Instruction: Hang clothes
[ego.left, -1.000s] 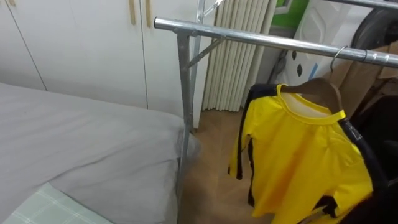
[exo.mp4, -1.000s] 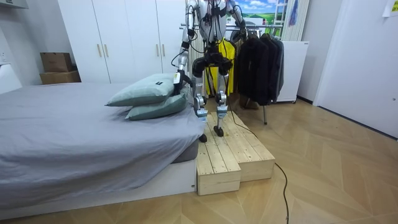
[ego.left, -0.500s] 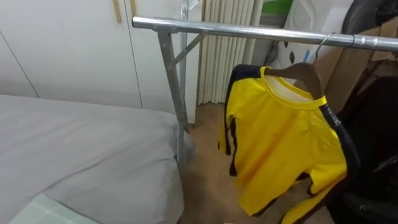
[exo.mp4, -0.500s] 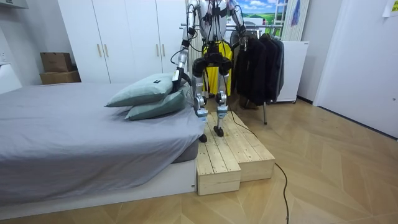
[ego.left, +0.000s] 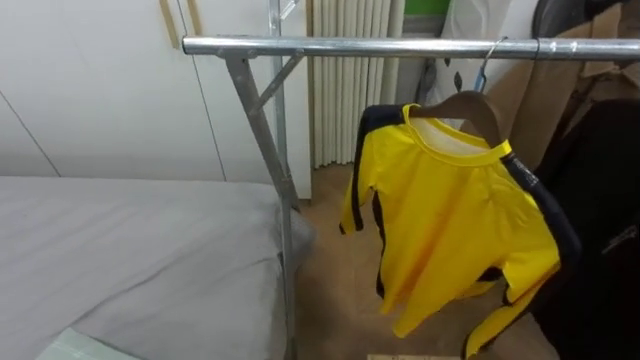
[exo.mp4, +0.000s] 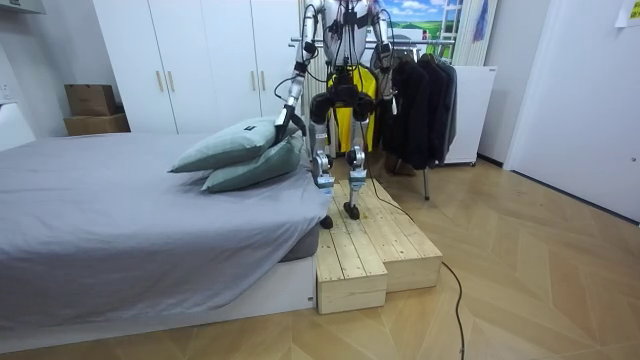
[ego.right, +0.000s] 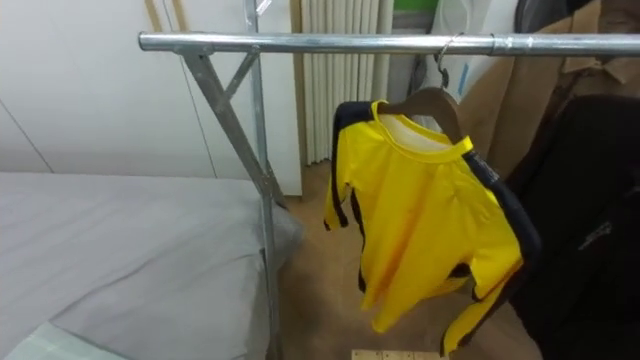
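Observation:
A yellow shirt (ego.left: 450, 220) with black trim hangs on a wooden hanger (ego.left: 470, 103). The hanger's hook is over the metal rail (ego.left: 350, 45) of a clothes rack, and the shirt sits just left of the dark clothes (ego.left: 600, 200) on the same rail. In the room view I stand on a wooden platform (exo.mp4: 375, 245) facing the rack. My left hand (exo.mp4: 282, 120) hangs low beside the pillows (exo.mp4: 235, 150). My right hand (exo.mp4: 388, 96) hangs near the dark clothes (exo.mp4: 415, 100). Both are too small to read.
The rack's upright post (ego.left: 265, 160) and its slanted brace stand close to the grey bed (ego.left: 130, 250). White wardrobe doors (ego.left: 90, 90) and a pleated curtain (ego.left: 345, 90) are behind the rail. Bare wood floor (exo.mp4: 520, 290) lies to the room view's right of the platform.
The eye view has swung, so the rail now runs level and the shirt sits nearer the middle. The shirt stays on the rail. In the room view my stance is about the same.

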